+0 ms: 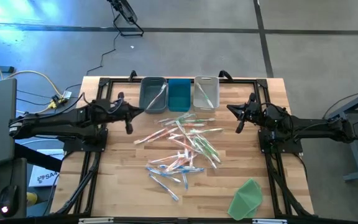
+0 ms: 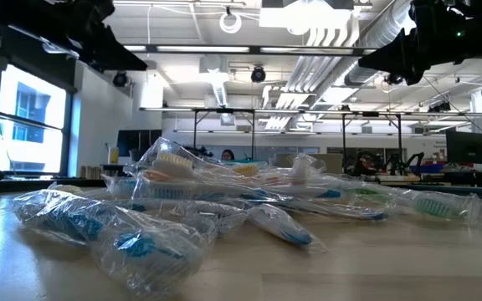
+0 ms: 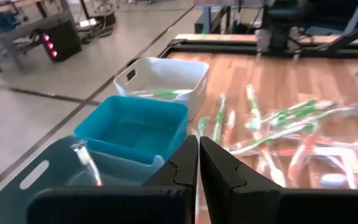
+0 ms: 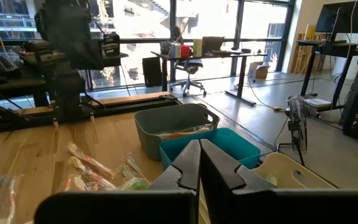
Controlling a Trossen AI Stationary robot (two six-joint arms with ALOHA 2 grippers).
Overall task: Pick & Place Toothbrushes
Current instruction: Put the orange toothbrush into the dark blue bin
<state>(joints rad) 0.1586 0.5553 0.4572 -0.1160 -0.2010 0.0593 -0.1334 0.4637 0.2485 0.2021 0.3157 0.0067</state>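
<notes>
Several toothbrushes (image 1: 182, 146) in pink, blue and green, each in a clear wrapper, lie in a loose heap in the middle of the table (image 1: 117, 186); the low view shows the heap (image 2: 224, 201) close up. One toothbrush (image 3: 86, 162) leans in the grey-blue bin (image 1: 153, 94), and a green one (image 3: 160, 93) lies in the white bin (image 1: 206, 93). My left gripper (image 1: 129, 121) hovers shut left of the heap, near the grey-blue bin, with nothing in it (image 3: 199, 168). My right gripper (image 1: 240, 121) waits shut at the right, also with nothing in it (image 4: 199, 165).
Three bins stand in a row at the far edge, with a teal bin (image 1: 179, 94) in the middle. A flat green sheet (image 1: 247, 198) lies at the near right corner. A black frame (image 1: 98, 84) runs around the table's edges. Bare wood (image 1: 123, 180) shows at the near left.
</notes>
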